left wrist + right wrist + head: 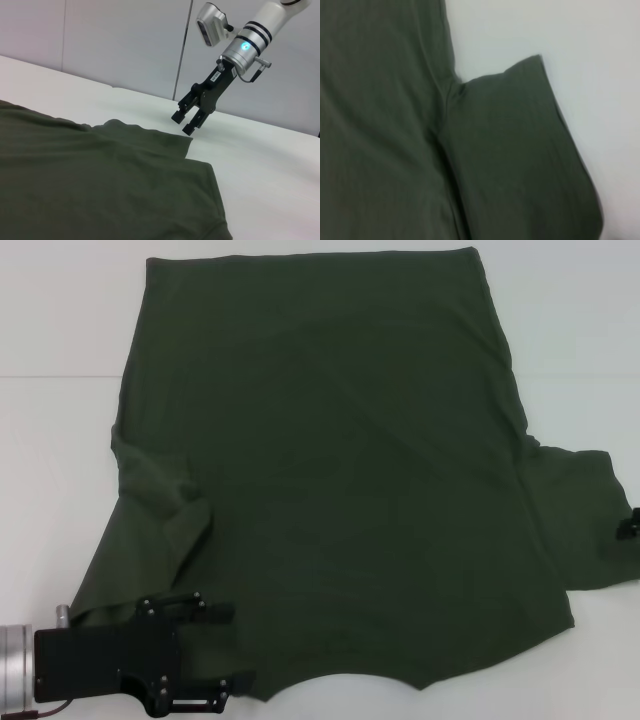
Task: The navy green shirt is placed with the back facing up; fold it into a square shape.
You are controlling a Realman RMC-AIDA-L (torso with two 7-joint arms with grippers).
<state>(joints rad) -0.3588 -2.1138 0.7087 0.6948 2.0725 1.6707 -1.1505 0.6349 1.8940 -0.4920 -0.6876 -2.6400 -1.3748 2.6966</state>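
Observation:
The navy green shirt (pixel 340 460) lies spread flat on the white table (pixel 50 470), plain side up, with the neckline nearest me and the hem far away. Its left sleeve (pixel 160 495) is rumpled and folded inward. The right sleeve (pixel 580 530) lies flat and spread out. My left gripper (pixel 232 646) is open at the near left, its fingers straddling the shirt's shoulder edge. My right gripper (pixel 183 125) hangs open just above the outer edge of the right sleeve (pixel 150 137) and holds nothing. The right wrist view shows only that sleeve (pixel 520 150) and the shirt body (pixel 380 125).
Bare white table (pixel 260 165) surrounds the shirt on the left, right and far sides. A pale wall (pixel 125 45) stands behind the table on the right arm's side.

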